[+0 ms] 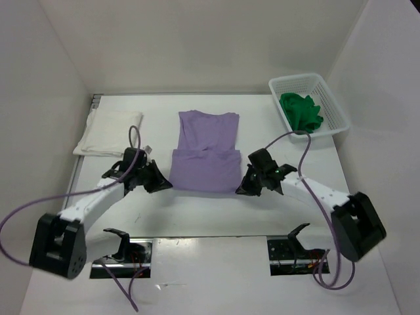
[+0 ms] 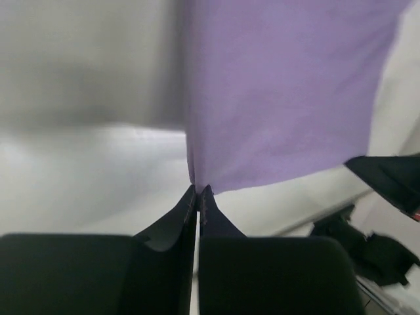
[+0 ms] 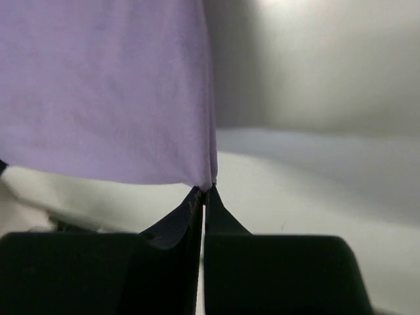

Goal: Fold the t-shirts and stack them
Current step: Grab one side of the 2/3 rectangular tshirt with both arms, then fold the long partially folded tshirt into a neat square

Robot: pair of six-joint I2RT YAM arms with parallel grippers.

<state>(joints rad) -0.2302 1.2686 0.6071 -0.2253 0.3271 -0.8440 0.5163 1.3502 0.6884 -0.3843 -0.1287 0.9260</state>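
At the near left corner of the purple shirt (image 1: 207, 157), the left gripper (image 2: 197, 190) is pressed together, with the cloth's corner pinched at its tips; at the near right corner, the right gripper (image 3: 202, 190) is closed likewise on the hem corner; the purple shirt has its near edge held up off the table (image 1: 210, 216), its far part lying on it, with a fold edge seen across its middle; beyond it to the left, a folded white shirt (image 1: 108, 131) is laid; beyond it to the right, a green shirt (image 1: 300, 111) is bunched inside a basket (image 1: 333, 105).
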